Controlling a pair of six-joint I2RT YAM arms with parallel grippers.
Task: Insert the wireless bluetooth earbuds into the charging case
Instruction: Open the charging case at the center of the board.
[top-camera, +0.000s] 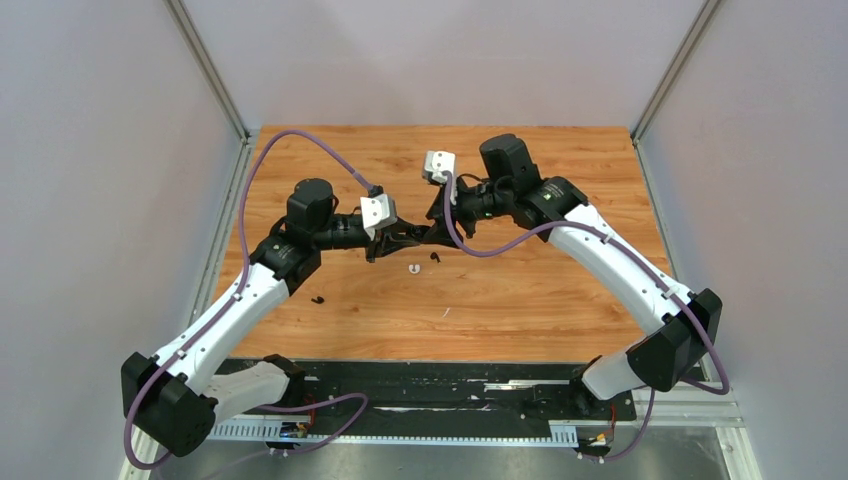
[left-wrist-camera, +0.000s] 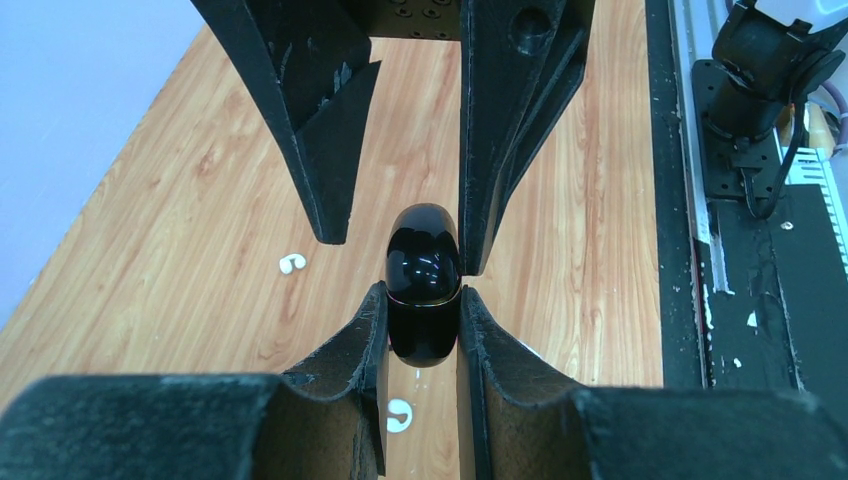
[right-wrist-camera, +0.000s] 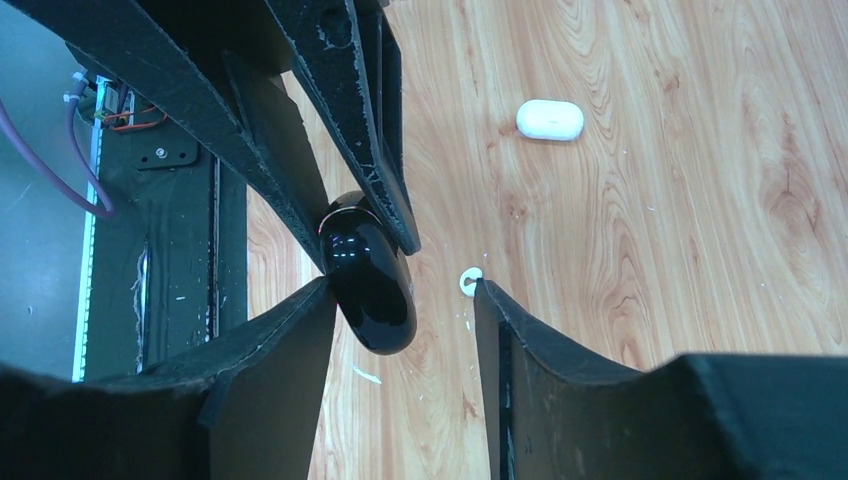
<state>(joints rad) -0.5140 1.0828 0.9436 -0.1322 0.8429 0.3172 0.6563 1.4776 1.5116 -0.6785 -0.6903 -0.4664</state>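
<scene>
My left gripper (left-wrist-camera: 422, 297) is shut on a glossy black pebble-shaped charging case (left-wrist-camera: 424, 258), held above the table with its lid seam closed. My right gripper (right-wrist-camera: 404, 285) is open around the free end of the same case (right-wrist-camera: 372, 290); its left finger sits against the case and its right finger stands apart. The two grippers meet at mid-table (top-camera: 418, 236). Two white earbuds (left-wrist-camera: 290, 263) (left-wrist-camera: 398, 415) lie on the wood below. One white earbud (right-wrist-camera: 468, 282) shows by my right finger's tip. Small black earbuds (top-camera: 434, 257) (top-camera: 318, 299) lie on the table.
A white pebble-shaped case (right-wrist-camera: 550, 119) lies on the wooden table (top-camera: 560, 300) beyond the right gripper. A black metal rail (top-camera: 450, 385) runs along the near edge by the arm bases. Grey walls enclose the left, back and right.
</scene>
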